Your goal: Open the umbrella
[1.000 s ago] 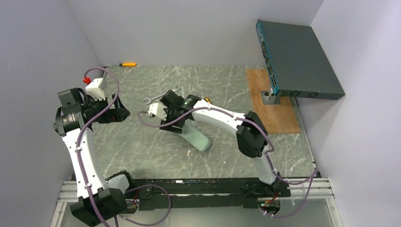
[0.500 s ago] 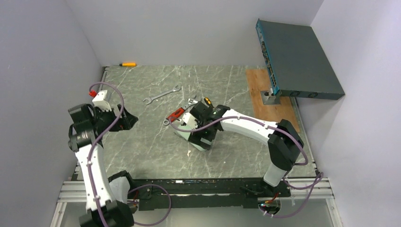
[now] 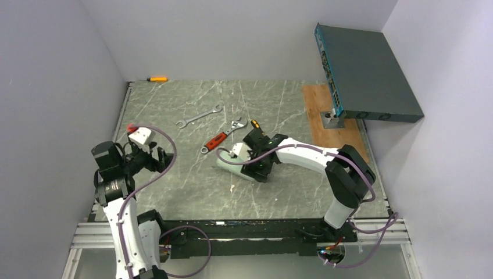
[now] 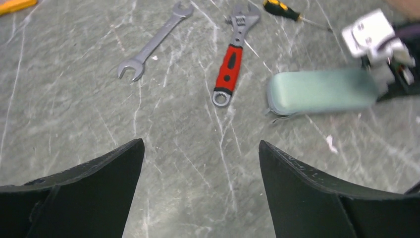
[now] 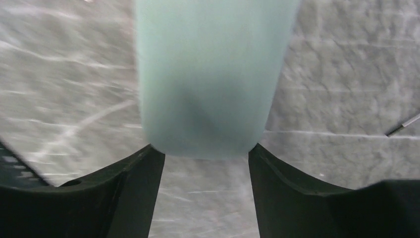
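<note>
The left arm has drawn back toward the near edge of the table (image 3: 174,192) since a second ago. Its left fingers (image 4: 121,171) are spread wide, with only bare table between them, and they hold nothing.

The right arm, which was stretched out over the tools a second ago, has come back toward the middle. It now sits low over the mint-green item (image 4: 319,91). The right fingers (image 5: 136,191) stand partly apart, and the rounded end of the item lies just at their tips. I cannot tell if they already pinch it, because the wrist view is blurred.

The mint-green item seems turned a little compared with before and lies more across the table than diagonal.

Because the right arm has left that area, the silver wrench (image 4: 153,42) and the red-handled adjustable wrench (image 4: 230,64) are now in plain view. They lie well apart from the mint-green item, toward the far side. A small black-and-yellow screwdriver (image 4: 285,9) lies near the head of the adjustable wrench.

I cannot make out the umbrella itself for certain in any view, so I cannot tell where it is.
</note>
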You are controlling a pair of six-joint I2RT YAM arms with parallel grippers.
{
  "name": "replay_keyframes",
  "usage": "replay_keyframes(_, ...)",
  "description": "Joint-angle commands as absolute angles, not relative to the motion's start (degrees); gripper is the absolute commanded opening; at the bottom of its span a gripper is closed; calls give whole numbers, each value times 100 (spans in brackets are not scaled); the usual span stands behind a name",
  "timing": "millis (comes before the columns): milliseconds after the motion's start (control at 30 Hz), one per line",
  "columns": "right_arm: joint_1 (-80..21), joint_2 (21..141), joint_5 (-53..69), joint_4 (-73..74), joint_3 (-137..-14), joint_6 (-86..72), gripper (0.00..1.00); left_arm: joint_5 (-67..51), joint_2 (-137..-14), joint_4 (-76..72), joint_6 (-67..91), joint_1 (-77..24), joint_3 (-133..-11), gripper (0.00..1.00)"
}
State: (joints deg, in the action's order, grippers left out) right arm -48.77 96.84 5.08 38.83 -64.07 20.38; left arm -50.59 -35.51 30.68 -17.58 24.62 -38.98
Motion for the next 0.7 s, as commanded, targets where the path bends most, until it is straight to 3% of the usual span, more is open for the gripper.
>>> replay_keyframes(0,-4168,9414,459,3076,-5845,3590,63,-5509,-3751,3655,-3677,2069,-3825,89)
replay_keyframes(100,-3961,9331,402,2894,-5765,4263,67,-5308,-3712,3253,-4030,1643,-3421,88)
replay_keyframes(233,-3830,9218,1048,3538,-6319,4093,88,-4758,-3544,2357,-3952,654,-2954,88)
replay_keyframes(300,-3832,8996,1386,3615,-6423,3896,94,-4386,-3548,2016,-3817,164,-2811,88)
replay_keyframes(467,-4212,8678,1561,2940,-6350,3283,95,-3964,-3628,1499,-3871,-345,-2523,86)
replay_keyframes(667,-4514,9364,1368,2313,-6329,3050,94,-3637,-3911,1189,-4591,-844,-2299,73)
